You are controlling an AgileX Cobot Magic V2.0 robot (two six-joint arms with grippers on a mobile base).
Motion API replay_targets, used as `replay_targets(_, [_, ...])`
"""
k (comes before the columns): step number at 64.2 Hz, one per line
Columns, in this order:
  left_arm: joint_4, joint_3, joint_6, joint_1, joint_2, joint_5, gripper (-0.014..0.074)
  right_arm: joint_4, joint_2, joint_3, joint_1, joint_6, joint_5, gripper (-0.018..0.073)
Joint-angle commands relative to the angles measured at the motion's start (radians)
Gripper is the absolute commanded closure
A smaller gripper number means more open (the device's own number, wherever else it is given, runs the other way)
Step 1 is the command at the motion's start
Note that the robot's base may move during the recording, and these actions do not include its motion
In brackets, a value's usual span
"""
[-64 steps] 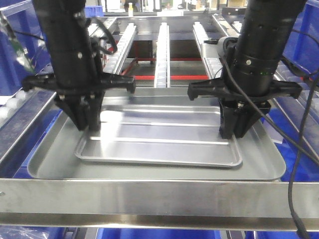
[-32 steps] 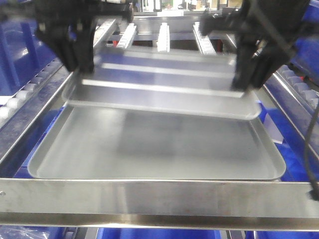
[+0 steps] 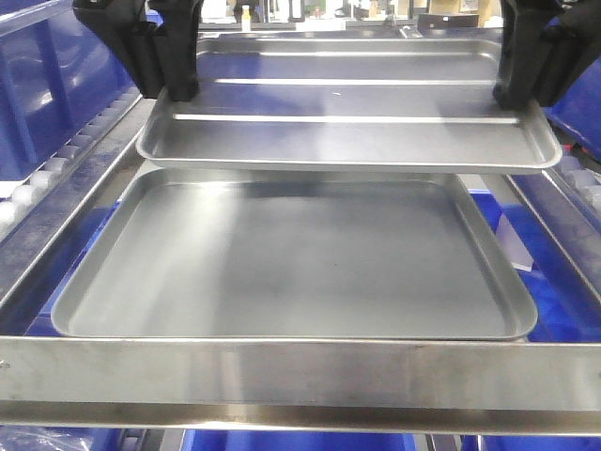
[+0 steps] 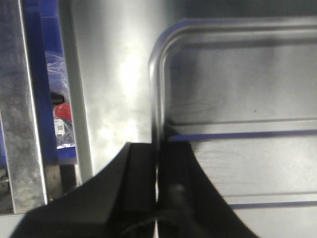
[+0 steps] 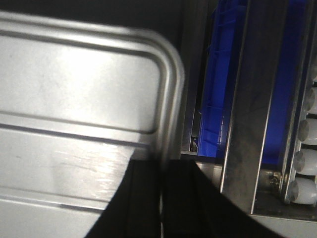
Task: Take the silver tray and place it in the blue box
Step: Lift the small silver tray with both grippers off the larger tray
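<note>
Held the silver tray (image 3: pixel 347 132) aloft and level, above the far edge of the grey tray (image 3: pixel 282 263), with its long axis left to right. Pinched its left short rim in the left claw (image 4: pixel 157 163), its right short rim in the right claw (image 5: pixel 161 171), each clamped onto the metal. Judged neither arm nearer: called for moving both together toward a blue box (image 5: pixel 223 74), glimpsed beside the right rail (image 5: pixel 247 99).

No legible text, number or brand appears in any view. Left wrist view: a clear plastic packet (image 4: pixel 59 99) carries a red patch and a small white printed label with dark marks, too blurred and too small to read.
</note>
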Motion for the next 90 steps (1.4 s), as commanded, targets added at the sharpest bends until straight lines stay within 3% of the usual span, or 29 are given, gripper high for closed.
replay_targets(1, [0.037, -0.029, 0.021, -0.013, -0.05, 0.01, 0.0694, -0.055, -0.043, -0.029, 0.0, -0.01, -0.053, 0.05])
replay_targets(90, [0.037, -0.029, 0.021, -0.013, -0.046, 0.012, 0.0701, -0.056, -0.043, -0.029, 0.0, -0.01, -0.014, 0.05])
